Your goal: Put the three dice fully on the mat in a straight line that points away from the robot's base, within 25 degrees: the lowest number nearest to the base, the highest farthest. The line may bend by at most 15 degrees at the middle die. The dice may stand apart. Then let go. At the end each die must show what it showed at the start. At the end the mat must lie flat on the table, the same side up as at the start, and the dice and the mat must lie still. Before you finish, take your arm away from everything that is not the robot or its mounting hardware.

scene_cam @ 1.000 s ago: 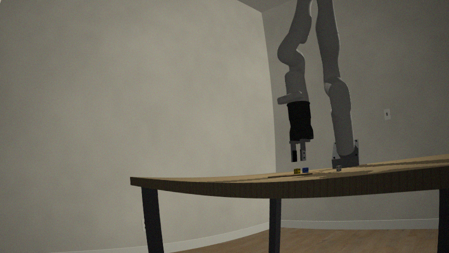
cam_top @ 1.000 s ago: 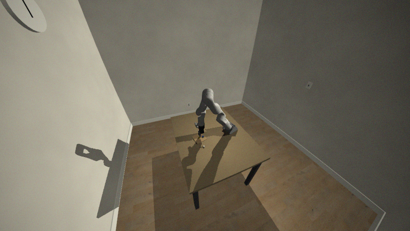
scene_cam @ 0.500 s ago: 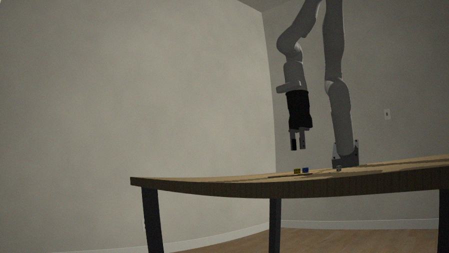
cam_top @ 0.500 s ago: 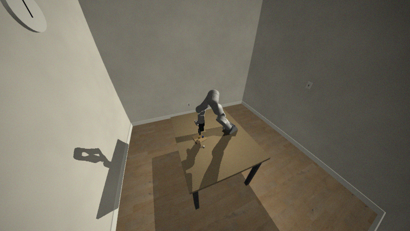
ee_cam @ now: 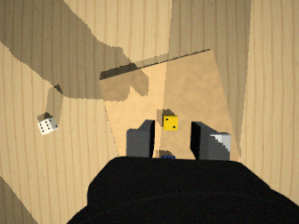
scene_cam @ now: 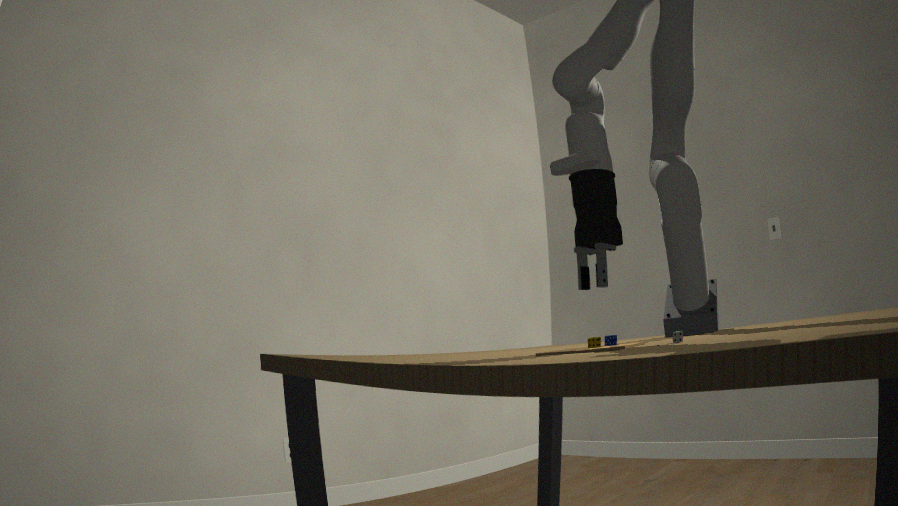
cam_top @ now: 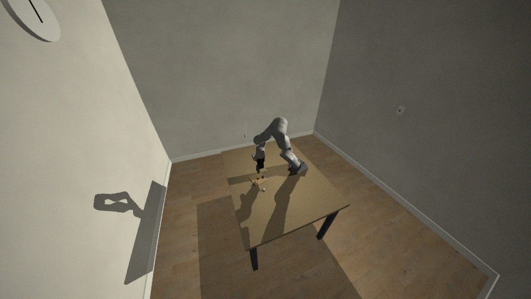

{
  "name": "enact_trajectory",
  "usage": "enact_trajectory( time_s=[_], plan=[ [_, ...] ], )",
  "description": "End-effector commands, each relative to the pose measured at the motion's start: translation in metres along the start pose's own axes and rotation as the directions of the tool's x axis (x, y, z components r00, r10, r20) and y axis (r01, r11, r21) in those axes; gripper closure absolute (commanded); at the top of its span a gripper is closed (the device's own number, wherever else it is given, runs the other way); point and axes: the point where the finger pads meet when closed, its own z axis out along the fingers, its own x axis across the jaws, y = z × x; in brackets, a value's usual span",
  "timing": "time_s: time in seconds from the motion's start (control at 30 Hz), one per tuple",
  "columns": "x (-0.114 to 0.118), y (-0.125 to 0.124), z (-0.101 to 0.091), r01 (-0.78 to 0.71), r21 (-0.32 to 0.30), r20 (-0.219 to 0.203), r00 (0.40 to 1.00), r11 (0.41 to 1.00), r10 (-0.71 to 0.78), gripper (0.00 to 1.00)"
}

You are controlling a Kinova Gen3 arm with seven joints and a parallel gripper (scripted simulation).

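- The jaws stand partly spread above the mat (cam_top: pixel 261 181) (scene_cam: pixel 556 353) (ee_cam: pixel 196 89), with nothing between them.
- The yellow die (cam_top: pixel 258 178) (scene_cam: pixel 593 341) (ee_cam: pixel 171 123) and the blue die (cam_top: pixel 262 176) (scene_cam: pixel 610 340) (ee_cam: pixel 168 157) rest on the mat, near each other; the white die (cam_top: pixel 264 189) (scene_cam: pixel 678 336) (ee_cam: pixel 47 125) sits off it, on the surface (cam_top: pixel 304 200) (scene_cam: pixel 439 359) (ee_cam: pixel 271 89).
- Fetching the white die seems the step in hand: the jaws should centre over it, turn square to two side faces, widen, descend upright and close gently.
- It should be carried level, without rolling, so its upper face stays up. Yellow shows two, white apparently six; blue's top cannot be read.
- If blue is lowest, white belongs beyond yellow from the base (cam_top: pixel 301 168) (scene_cam: pixel 697 325), in line with both.
- A low release and straight lift should avoid nudging neighbours or mat.
- Count: three dice, one of each colour; two on the mat, one off; one mat; one arm; two fingers.

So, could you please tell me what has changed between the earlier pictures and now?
The gripper has risen farther above the yellow die and the blue die, with the arm lifting it. It holds nothing, and no grasp or release shows. Those two dice, the white die and the mat look unmoved.
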Motion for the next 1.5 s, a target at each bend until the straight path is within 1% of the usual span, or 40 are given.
enact_trajectory(
  time_s=[0.0, 0.13, 0.17, 0.83, 0.9, 1.0, 1.1, 1.2, 1.27, 1.37, 1.47],
  plan=[
    [0.001, -0.001, -0.001, 0.001, 0.003, -0.004, 1.000, 1.000, -0.001, 0.36],
    [0.001, -0.001, -0.001, 0.001, 0.003, -0.004, 1.000, 1.000, -0.001, 0.36],
    [0.001, -0.001, -0.001, 0.001, 0.003, -0.004, 1.000, 1.000, -0.001, 0.00],
    [0.000, -0.001, -0.001, 0.002, 0.003, -0.003, 1.000, 1.000, -0.002, 0.00],
    [-0.004, -0.002, -0.001, 0.013, 0.004, -0.003, 1.000, 1.000, -0.013, 0.00],
    [-0.025, -0.006, 0.002, 0.075, 0.005, 0.000, 0.997, 0.997, -0.075, 0.00],
    [-0.063, -0.008, 0.007, 0.182, 0.007, 0.003, 0.983, 0.983, -0.182, 0.00],
    [-0.105, -0.003, 0.012, 0.300, 0.006, 0.003, 0.954, 0.954, -0.300, 0.00],
    [-0.105, -0.003, 0.012, 0.300, 0.006, 0.003, 0.954, 0.954, -0.300, 0.00],
    [-0.135, 0.006, 0.017, 0.388, 0.004, -0.001, 0.922, 0.922, -0.388, 0.00],
    [-0.148, 0.011, 0.019, 0.426, 0.002, -0.003, 0.905, 0.905, -0.426, 0.00]
  ],
)
